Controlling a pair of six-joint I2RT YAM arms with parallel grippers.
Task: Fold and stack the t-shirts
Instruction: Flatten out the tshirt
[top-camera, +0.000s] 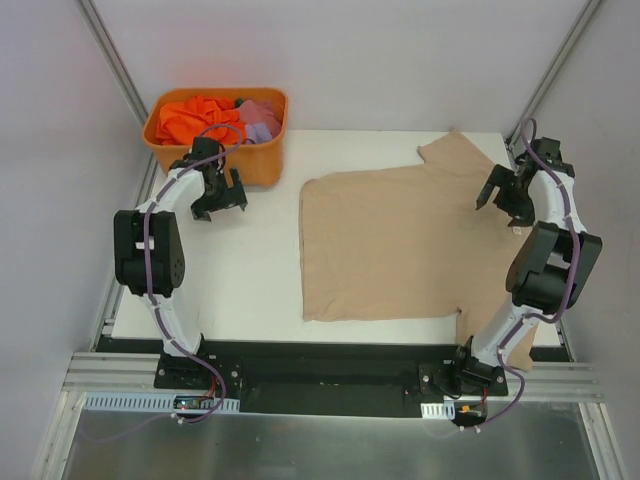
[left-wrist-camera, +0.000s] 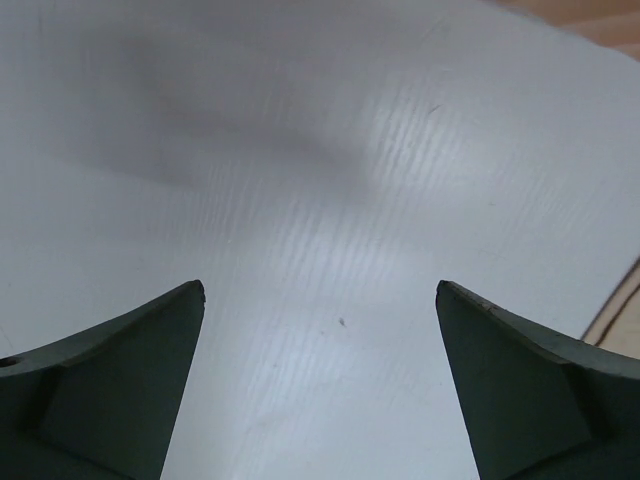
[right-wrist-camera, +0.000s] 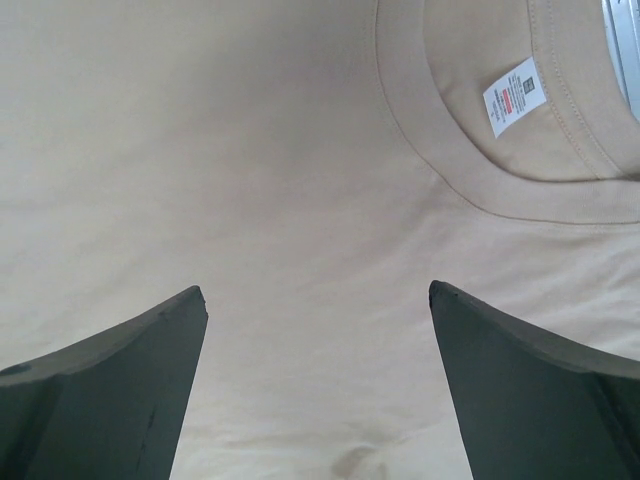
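Beige shirt (top-camera: 390, 245) lies flat on the surface (top-camera: 250, 280); right jaws, wide open and empty, hover near its collar (right-wrist-camera: 415, 100) (label (right-wrist-camera: 515, 97) at 1 o'clock). Left jaws likewise, over the surface, shirt at their 3 o'clock.

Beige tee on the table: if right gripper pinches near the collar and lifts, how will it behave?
Likely floppy: the beige t-shirt lies flat with soft wrinkles, so a pinch by the right gripper would probably lift only a local tent while the rest drags. Probably light, being thin cloth. Its collar looks thicker, so likely the firmer hold.
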